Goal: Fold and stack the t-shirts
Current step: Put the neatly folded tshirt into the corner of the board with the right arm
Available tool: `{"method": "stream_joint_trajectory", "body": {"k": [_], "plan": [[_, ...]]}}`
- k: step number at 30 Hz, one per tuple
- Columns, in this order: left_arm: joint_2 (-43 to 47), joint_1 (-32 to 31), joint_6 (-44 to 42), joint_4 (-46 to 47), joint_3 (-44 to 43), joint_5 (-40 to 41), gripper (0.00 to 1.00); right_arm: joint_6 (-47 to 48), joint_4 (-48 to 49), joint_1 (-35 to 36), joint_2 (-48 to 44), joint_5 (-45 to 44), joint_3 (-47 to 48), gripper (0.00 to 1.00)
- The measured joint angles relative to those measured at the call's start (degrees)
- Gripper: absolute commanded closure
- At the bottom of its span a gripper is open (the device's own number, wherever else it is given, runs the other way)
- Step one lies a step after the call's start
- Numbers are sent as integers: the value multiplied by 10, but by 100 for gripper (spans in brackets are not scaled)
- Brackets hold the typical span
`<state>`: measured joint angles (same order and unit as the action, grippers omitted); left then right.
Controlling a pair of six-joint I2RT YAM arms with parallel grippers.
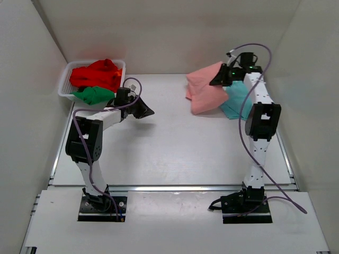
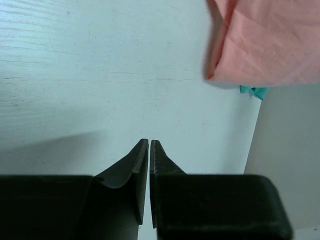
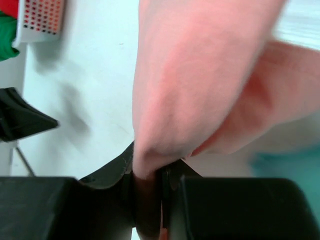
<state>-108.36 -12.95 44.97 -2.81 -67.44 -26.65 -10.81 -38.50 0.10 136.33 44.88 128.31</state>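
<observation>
A salmon-pink t-shirt (image 1: 205,87) lies folded at the back right, one part lifted off the table. My right gripper (image 1: 221,77) is shut on its edge; the pink fabric (image 3: 200,75) is pinched between the jaws. A light teal t-shirt (image 1: 237,100) lies flat under and to the right of the pink one. My left gripper (image 1: 146,111) is shut and empty, low over the table's left middle. The left wrist view shows the pink shirt (image 2: 270,40) and a sliver of teal (image 2: 252,92) far ahead. Red (image 1: 98,74) and green (image 1: 94,94) t-shirts lie in the basket.
A white mesh basket (image 1: 64,88) stands at the back left, next to the left wall. White walls enclose the table on the left, right and back. The basket (image 3: 41,17) also shows in the right wrist view.
</observation>
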Motion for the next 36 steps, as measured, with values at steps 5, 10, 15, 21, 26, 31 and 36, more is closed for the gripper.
{"method": "stream_joint_trajectory", "body": {"k": [5,10,15,21,26,31,36], "plan": [[21,-3,-9,7,33,-4,82,85,-89,-92,-22,18,-2,100],[20,-6,-17,-11,64,-6,82,127,-148,-138,-38,32,-48,100],[22,-6,-30,-17,71,-8,82,150,-168,-142,-47,41,-49,100],[32,-7,-45,-31,84,-7,82,157,-175,-149,-79,47,-48,100],[34,-15,-56,-48,88,-3,82,165,-188,-165,-133,33,-44,100],[34,-22,-63,-59,88,1,82,178,-195,-189,-138,-9,-9,100],[34,-26,-64,-64,88,3,82,186,-186,-190,-54,-111,54,100]]}}
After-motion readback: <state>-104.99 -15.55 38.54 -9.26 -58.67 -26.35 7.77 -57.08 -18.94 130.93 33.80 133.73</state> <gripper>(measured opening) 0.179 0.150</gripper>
